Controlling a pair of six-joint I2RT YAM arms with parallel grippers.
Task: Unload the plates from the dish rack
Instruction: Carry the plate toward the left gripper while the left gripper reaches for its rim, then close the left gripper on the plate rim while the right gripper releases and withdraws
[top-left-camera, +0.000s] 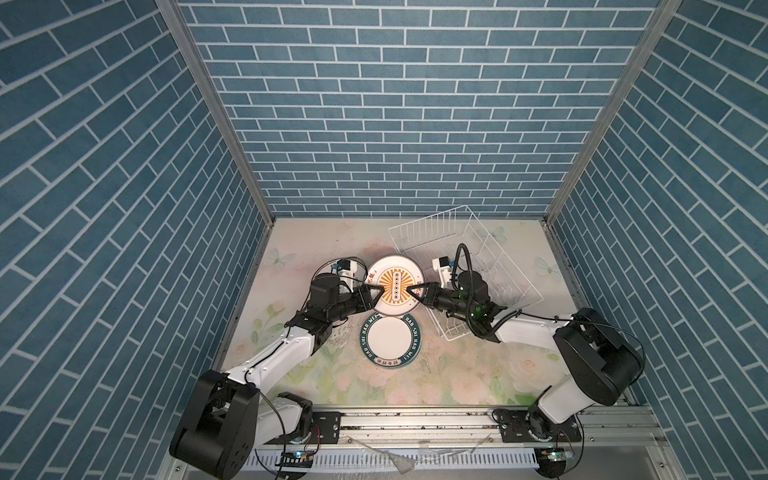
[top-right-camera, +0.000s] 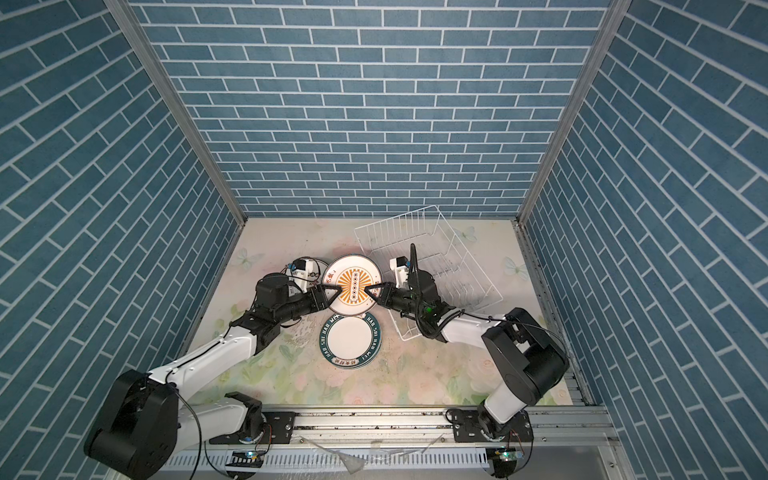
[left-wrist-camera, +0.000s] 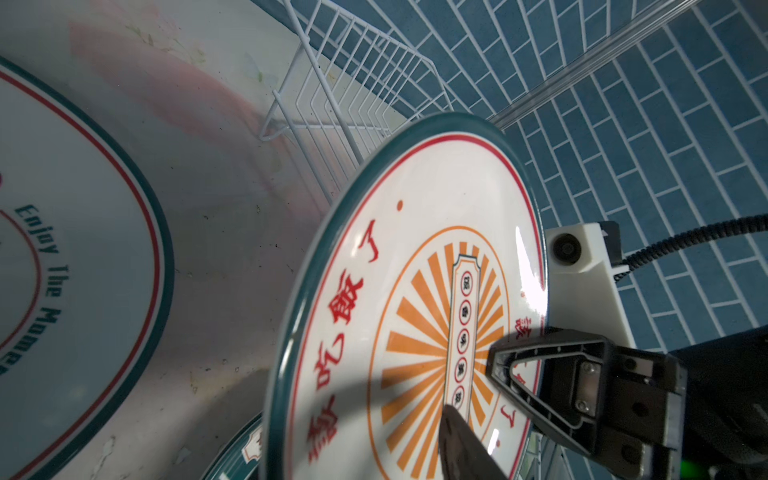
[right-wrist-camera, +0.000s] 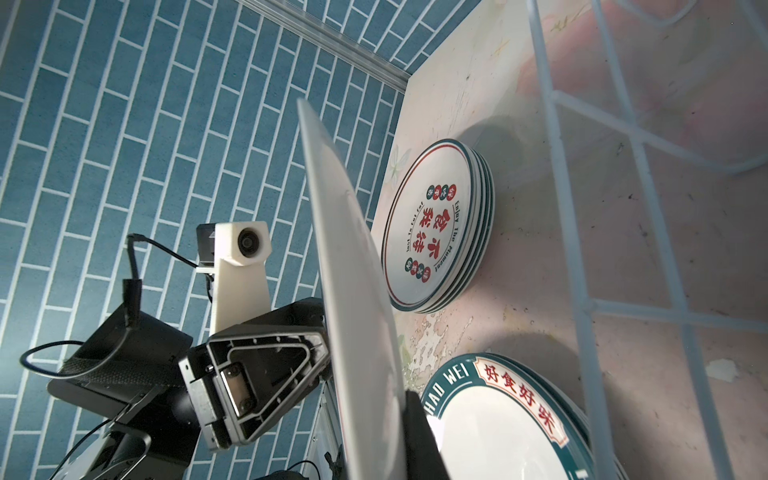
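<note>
In both top views the right gripper (top-left-camera: 409, 290) clamps the plate (top-left-camera: 397, 272) aloft — a handover, I judge — while the left gripper (top-left-camera: 380, 291) straddles its other rim, grip unclear.

Dish rack (top-left-camera: 432, 237) blocks the right, stacked plates (top-left-camera: 390, 345) the middle; near table (top-left-camera: 415, 386) free.

Pinching orange-sunburst plate (right-wrist-camera: 353, 270) edge-on with right gripper (right-wrist-camera: 415, 424). Left gripper (right-wrist-camera: 318, 345) at 9 o'clock, against rim, grip unclear. Red-character stack (right-wrist-camera: 432, 224) at 3, green-rim stack (right-wrist-camera: 498, 428) at 5, flat on table (right-wrist-camera: 519, 257). Dish rack (right-wrist-camera: 568, 208) wires blurred up front.
</note>
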